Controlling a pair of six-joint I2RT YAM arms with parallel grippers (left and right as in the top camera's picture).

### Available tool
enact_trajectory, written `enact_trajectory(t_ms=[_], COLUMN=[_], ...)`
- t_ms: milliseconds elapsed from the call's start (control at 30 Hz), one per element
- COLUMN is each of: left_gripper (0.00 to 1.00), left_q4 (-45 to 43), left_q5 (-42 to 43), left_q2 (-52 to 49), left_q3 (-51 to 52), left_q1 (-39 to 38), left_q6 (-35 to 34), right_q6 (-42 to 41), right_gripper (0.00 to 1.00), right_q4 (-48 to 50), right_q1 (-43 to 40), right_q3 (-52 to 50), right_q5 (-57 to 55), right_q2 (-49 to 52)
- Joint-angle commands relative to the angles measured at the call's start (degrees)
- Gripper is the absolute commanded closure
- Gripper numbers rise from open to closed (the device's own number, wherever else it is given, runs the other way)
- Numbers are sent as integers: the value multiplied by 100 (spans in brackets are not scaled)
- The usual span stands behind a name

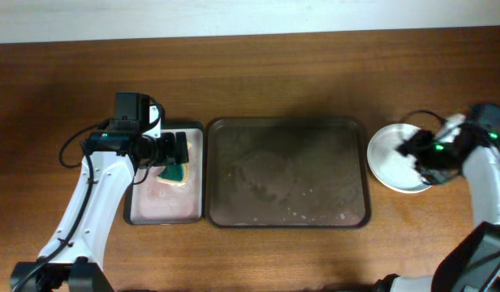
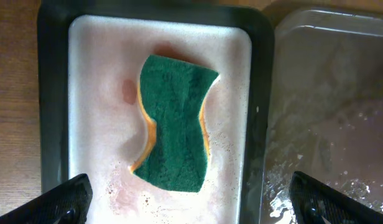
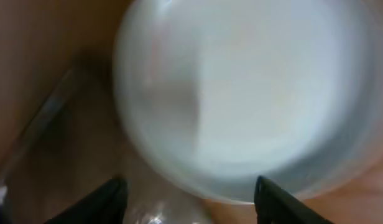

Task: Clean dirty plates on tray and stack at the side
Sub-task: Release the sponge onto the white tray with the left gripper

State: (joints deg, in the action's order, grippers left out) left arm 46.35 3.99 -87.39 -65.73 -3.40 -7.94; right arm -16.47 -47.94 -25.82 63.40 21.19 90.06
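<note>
1. Surface (image 1: 274,73): brown wood, carrying all items. Its near edge is cut off in the overhead view.

2. Tray (image 1: 290,174): large, dark brown, lying at the centre of the surface. No plate is on it. Its floor shows pale wet streaks and specks. The left wrist view shows only its left part (image 2: 328,93).

3. Small tray (image 1: 157,207): black rim, pinkish inside, just beside the left edge of the tray. Its lower end is cut off in the left wrist view (image 2: 98,93).

4. Plates (image 1: 392,158): on the surface, to the right of the tray and off it. Only a white upper face shows, and the right arm hides part of it. The number stacked cannot be determined. The right wrist view is blurred; the face (image 3: 241,93) appears white with no distinct mark.

5. Sponge (image 2: 175,121): green top, yellow underside, lying in the small tray.

6. Left hand (image 2: 193,202): above the small tray, fingers spread wide, gripping nothing, clear of the sponge.

7. Right hand (image 3: 191,202): above the right part of the plates, fingers apart, gripping nothing. Contact cannot be determined.
</note>
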Motion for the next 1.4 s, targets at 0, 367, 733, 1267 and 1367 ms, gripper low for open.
enact_trajectory(t_ms=[0,367,733,1267,1367], left_gripper=[0,1,0,1,1], left_q4=[13,2570,962,728,728], left_q5=[321,520,70,-81,-81], left_q2=[-13,116,3908,5228,5228], left_q3=[11,11,1539,1943,1941], left_q1=[20,17,-459,-459,-459], left_q6=[-33,-254,-223,-225,-225], right_q6=[1049,1110,717,719,719], right_gripper=[27,1,1,1,1], right_q4=[-70,-1602,-1381,-1445,-1445], right_q1=[1095,3331,3331,3331,3331], right_q3=[-50,-50,-487,-1176,-1176], right_q5=[509,-988,-1891,-1888,-1888], right_q2=[33,-715,-4988,-6426,-6426])
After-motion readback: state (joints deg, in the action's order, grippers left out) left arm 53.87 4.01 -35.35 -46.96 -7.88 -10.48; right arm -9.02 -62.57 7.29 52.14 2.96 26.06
